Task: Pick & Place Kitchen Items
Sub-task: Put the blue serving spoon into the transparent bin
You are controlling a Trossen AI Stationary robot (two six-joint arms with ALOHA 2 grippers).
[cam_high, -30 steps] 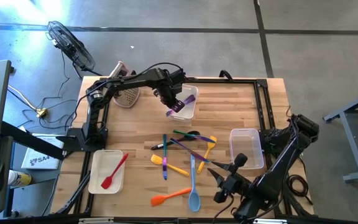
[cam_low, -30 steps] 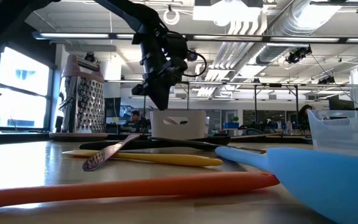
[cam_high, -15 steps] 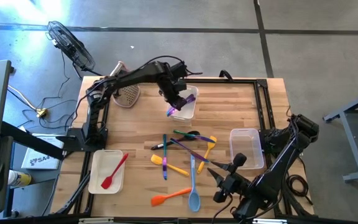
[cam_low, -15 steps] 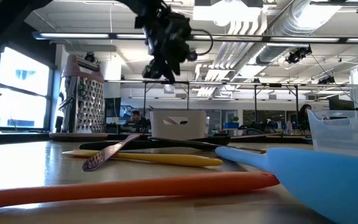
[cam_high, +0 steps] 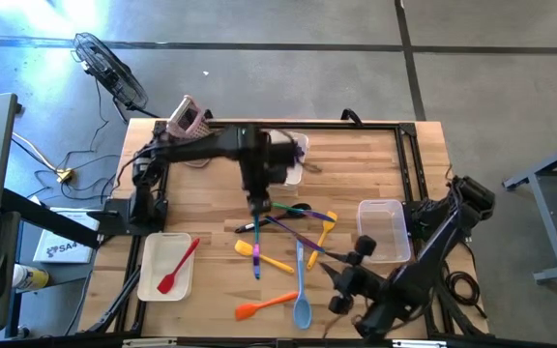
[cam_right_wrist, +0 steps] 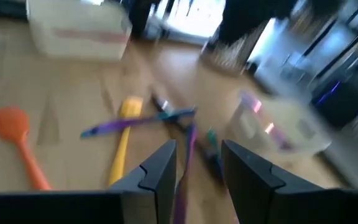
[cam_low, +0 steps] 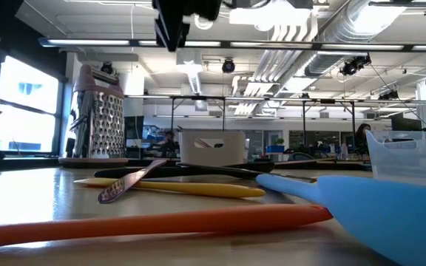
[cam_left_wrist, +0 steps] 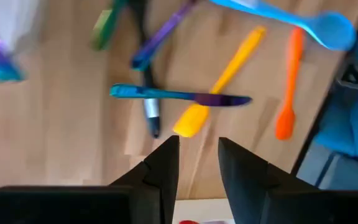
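The dark left arm point(cam_high: 216, 145) has swung from the clear rectangular plastic bin point(cam_high: 293, 155) at upper centre, where a purple utensil point(cam_high: 300, 152) now lies, to mid-frame. Three bins show. Left gripper point(cam_left_wrist: 197, 155): slightly parted, empty, above the scattered slim plastic utensils point(cam_high: 293, 246)

The high camera looks straight down on the whole tabletop point(cam_high: 356, 164). The low one sits at tabletop level, very near the orange spatula point(cam_low: 154, 220), facing the room. The left wrist camera looks down over the same utensil pile; the right wrist view, seemingly blurred, crosses it toward the bins.
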